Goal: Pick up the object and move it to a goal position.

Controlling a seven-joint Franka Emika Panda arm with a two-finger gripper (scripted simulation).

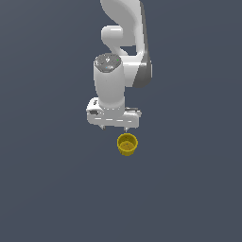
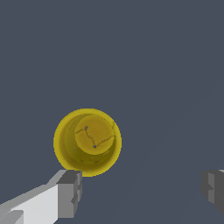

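The object is a small yellow cup (image 1: 127,144) with thin walls and a hollow inside, standing upright on the dark grey floor. In the wrist view the cup (image 2: 87,142) is seen from above, mouth open. My white gripper (image 1: 115,128) hangs above the floor, just behind the cup and slightly to the exterior view's left of it. Its jaws are wide apart and hold nothing. In the wrist view the gripper (image 2: 142,192) has one grey fingertip (image 2: 70,193) close beside the cup's rim and the other far off at the frame edge (image 2: 214,189). The cup lies outside the gap.
The floor (image 1: 189,189) is a plain dark grey surface all around. The white arm (image 1: 123,42) rises behind the gripper. No other objects show.
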